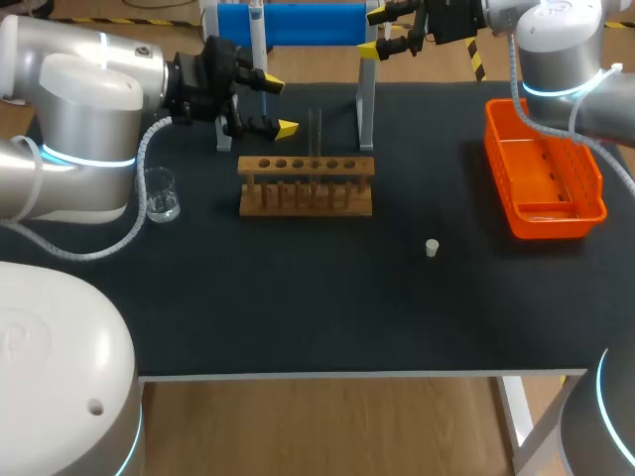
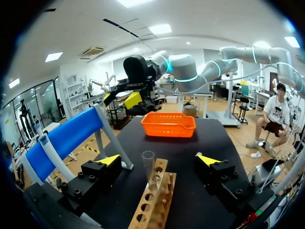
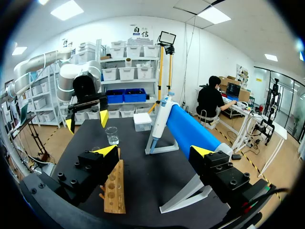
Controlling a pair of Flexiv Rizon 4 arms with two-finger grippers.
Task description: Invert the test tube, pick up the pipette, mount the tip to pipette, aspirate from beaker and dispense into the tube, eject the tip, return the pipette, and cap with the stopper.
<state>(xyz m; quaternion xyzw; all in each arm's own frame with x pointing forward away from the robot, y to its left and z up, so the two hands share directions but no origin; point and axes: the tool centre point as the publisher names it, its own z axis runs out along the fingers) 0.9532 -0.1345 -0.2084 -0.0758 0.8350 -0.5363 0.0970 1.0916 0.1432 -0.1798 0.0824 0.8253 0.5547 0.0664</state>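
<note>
The left end effector [image 1: 280, 107] hangs open above the bench [image 1: 298, 317], its two yellow tips wide apart and holding nothing. Just ahead of its fingers, in line with the gap between them, stands the test tube [image 2: 148, 164]; it is upright in the wooden rack [image 2: 155, 202], open mouth up, touched by neither finger. The rack stretches out below and ahead of this end effector; the beaker [image 1: 161, 194] sits on the bench under the left arm, behind its end effector and apart from the rack. The right end effector [image 1: 372, 32] is likewise open and empty, held beside the near end of the blue pipette stand [image 3: 190, 131]. The pipette [image 3: 159, 119] hangs at the stand's far end, ahead of the right fingers; the orange basket [image 1: 541, 169] lies off to one side of this end effector, near the right arm. The small white stopper [image 1: 432, 248] rests alone on the bench, well apart from both end effectors.
</note>
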